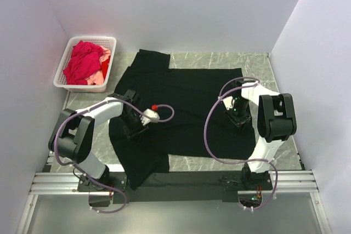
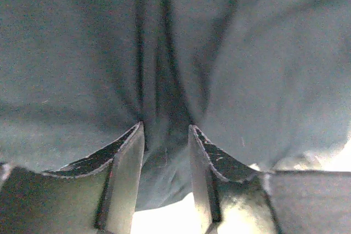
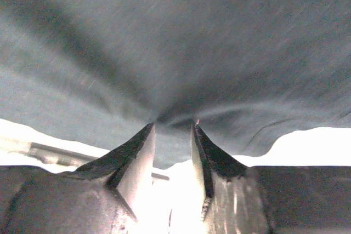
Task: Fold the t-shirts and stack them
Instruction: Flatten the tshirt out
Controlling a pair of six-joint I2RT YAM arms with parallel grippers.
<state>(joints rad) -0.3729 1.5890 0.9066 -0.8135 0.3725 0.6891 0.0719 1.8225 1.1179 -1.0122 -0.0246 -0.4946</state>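
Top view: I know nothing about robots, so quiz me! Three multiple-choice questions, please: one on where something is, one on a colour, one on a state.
1. Where is the basket?
A. in the far left corner
B. between the two arms
C. at the near edge

2. What colour are the clothes in it?
A. blue
B. red and pink
C. white

3. What is the right gripper doing?
A. hanging open in the air
B. holding the basket
C. touching the black shirt, part open

Answers:
1. A: it sits far left in the top view.
2. B: the cloth is red, with pink at its edge.
3. C: in the right wrist view the dark cloth's creases draw in to the gripper's tip.
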